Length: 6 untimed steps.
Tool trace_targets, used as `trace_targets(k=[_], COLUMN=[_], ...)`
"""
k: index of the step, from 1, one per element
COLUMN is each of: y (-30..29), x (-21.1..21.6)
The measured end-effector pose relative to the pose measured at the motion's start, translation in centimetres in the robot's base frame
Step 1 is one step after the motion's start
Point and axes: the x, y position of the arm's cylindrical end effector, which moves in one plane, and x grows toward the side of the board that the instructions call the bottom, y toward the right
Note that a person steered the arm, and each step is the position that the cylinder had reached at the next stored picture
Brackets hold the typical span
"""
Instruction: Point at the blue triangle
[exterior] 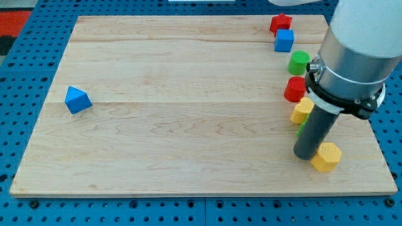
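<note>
Not really started yet imo: my tip (306, 154), a bare rod holding nothing, sits at the view's lower right touching a yellow hexagonal block (326, 157), while the blue triangle block (77, 100) sits alone far left, so next comes a long slide across the wooden board (188, 125).

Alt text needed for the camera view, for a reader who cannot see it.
My tip rests beside a yellow block at the wooden board's right, far from the blue triangle at its left. Red, blue, green and yellow blocks cluster along the right edge.
</note>
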Motion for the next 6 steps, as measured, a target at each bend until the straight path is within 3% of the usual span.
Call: trace_targets(k=[1, 3, 6], y=[-1.3, -15.2, -36.1], x=[0.2, -5.8, -6.7])
